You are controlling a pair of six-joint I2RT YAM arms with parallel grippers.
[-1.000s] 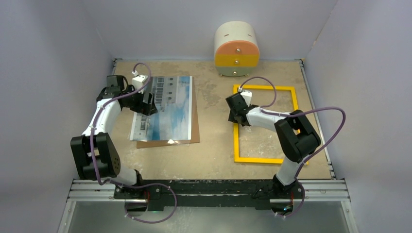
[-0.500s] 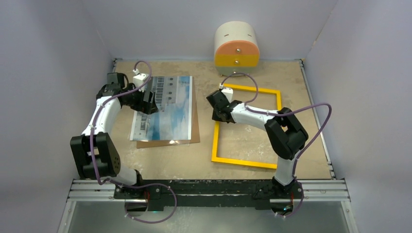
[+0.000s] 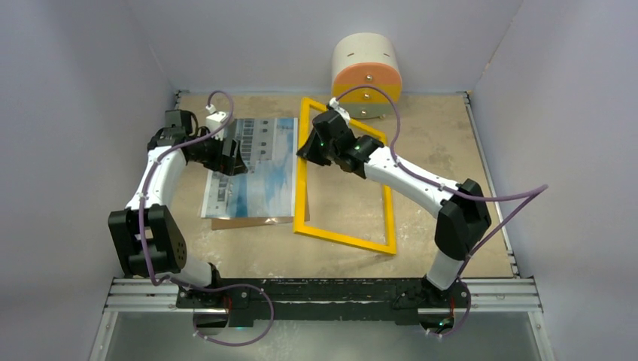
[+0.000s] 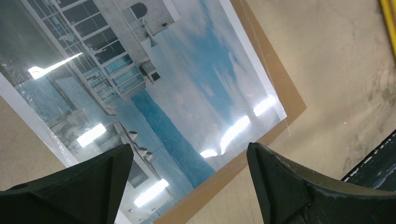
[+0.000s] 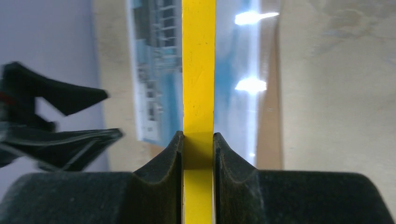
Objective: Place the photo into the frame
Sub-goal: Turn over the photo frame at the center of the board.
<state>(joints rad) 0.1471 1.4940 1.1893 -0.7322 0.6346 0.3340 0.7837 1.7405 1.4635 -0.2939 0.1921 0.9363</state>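
The photo [image 3: 256, 173], a print of a white building under blue sky, lies flat on a brown backing board [image 3: 259, 219] at the table's left. My left gripper [image 3: 232, 159] hovers open over the photo's left part; in the left wrist view its fingertips [image 4: 119, 156] stand wide apart above the print [image 4: 187, 93]. My right gripper [image 3: 312, 150] is shut on the left bar of the yellow frame [image 3: 301, 203]. That side is raised while the frame's right edge rests on the table. In the right wrist view the yellow bar [image 5: 198, 70] sits clamped in the gripper [image 5: 198, 136], across the middle of the photo.
A round white drawer unit [image 3: 366, 75] with orange and yellow fronts stands at the back wall, just behind the frame's far corner. Grey walls close in the table on three sides. The left arm's fingers [image 5: 60, 121] show at the left of the right wrist view.
My right gripper has carried the frame leftward from the table's right side and tipped its left side up, next to the photo. The left arm has barely moved.
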